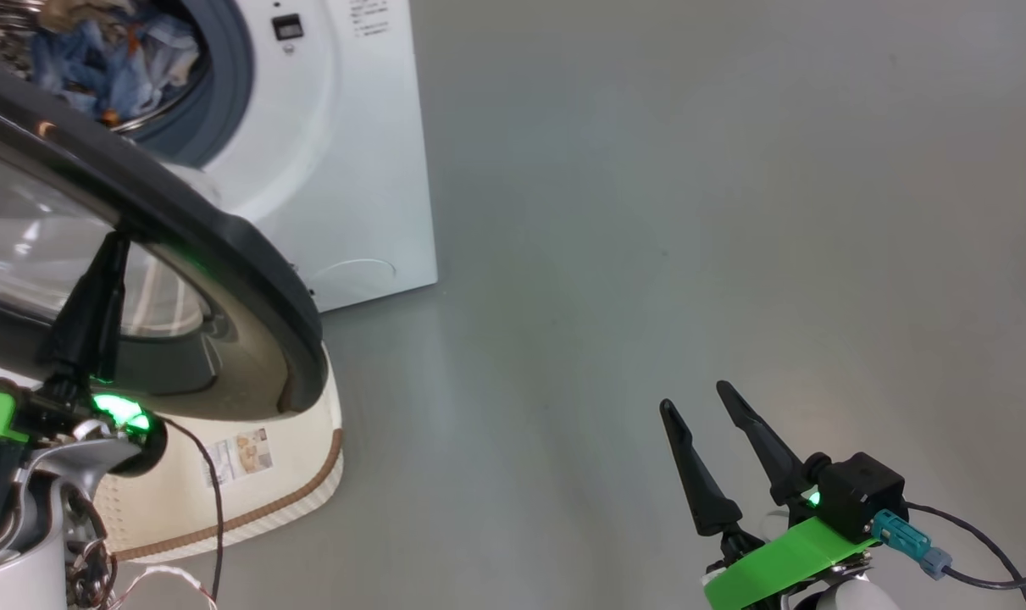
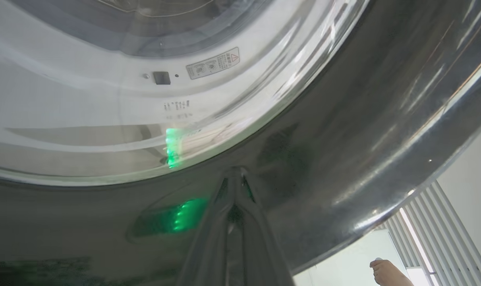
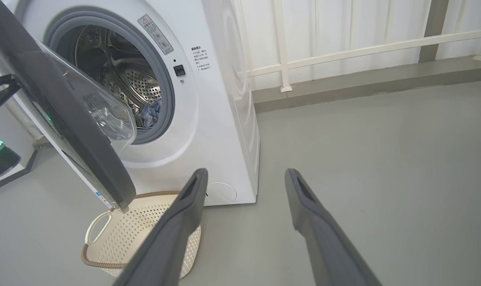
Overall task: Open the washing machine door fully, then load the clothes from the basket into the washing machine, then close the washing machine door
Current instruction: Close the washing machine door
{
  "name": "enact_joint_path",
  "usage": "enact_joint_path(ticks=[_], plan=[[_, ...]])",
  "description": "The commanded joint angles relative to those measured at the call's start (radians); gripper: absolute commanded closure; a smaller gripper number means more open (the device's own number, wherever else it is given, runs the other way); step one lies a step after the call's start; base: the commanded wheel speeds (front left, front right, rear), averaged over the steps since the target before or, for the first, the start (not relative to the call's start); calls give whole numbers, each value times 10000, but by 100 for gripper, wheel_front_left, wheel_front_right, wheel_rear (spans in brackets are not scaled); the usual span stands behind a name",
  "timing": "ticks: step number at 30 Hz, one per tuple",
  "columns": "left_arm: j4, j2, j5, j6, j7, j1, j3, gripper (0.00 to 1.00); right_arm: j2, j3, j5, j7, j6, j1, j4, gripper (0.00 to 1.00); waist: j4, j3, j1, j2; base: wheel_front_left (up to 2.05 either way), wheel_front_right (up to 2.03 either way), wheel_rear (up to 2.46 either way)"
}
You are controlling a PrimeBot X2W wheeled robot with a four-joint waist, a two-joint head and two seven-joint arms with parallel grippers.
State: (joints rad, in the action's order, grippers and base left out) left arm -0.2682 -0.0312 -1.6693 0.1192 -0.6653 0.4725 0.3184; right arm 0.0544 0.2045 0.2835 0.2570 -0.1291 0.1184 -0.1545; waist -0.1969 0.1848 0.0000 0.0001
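The washing machine (image 1: 343,169) stands at the upper left with its round black-rimmed door (image 1: 250,280) swung partway open. Light blue clothes (image 1: 114,59) lie inside the steel drum, and they also show as clothes (image 3: 151,113) low in the drum in the right wrist view. My left gripper (image 1: 114,250) is shut, its tips resting against the door's glossy outer rim (image 2: 343,119), where the fingers (image 2: 234,186) meet their own reflection. The cream basket (image 1: 267,474) sits on the floor under the door; what shows of its inside is bare. My right gripper (image 1: 695,396) hangs open over the floor at the lower right, holding nothing.
Grey floor (image 1: 690,212) stretches to the right of the machine. A white railing and wall (image 3: 363,43) run behind it. Part of a person's bare limb (image 2: 387,272) shows past the door's edge in the left wrist view. A cable (image 1: 978,542) trails from my right wrist.
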Motion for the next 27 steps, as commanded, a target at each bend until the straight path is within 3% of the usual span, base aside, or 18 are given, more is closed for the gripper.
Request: enact_joint_path(ticks=[1,8,18,27], plan=[[48,-292,151,105,59,324,276,100,-42,193,69,48,-16,117,269,0,-127,80,0,-1,0,0,0],[126,-275,136,112,165,116,462,100,-42,109,113,48,-16,109,214,0,47,-194,0,-1,0,0,0],[732,-202,10,114,778,-1421,621,100,-42,-14,204,48,-16,-6,82,0,649,-822,0,-1,0,0,0],[1534,-193,-295,114,1801,-3162,-68,100,-42,-221,238,48,-16,-290,-24,0,1195,-1421,0,-1,0,0,0]])
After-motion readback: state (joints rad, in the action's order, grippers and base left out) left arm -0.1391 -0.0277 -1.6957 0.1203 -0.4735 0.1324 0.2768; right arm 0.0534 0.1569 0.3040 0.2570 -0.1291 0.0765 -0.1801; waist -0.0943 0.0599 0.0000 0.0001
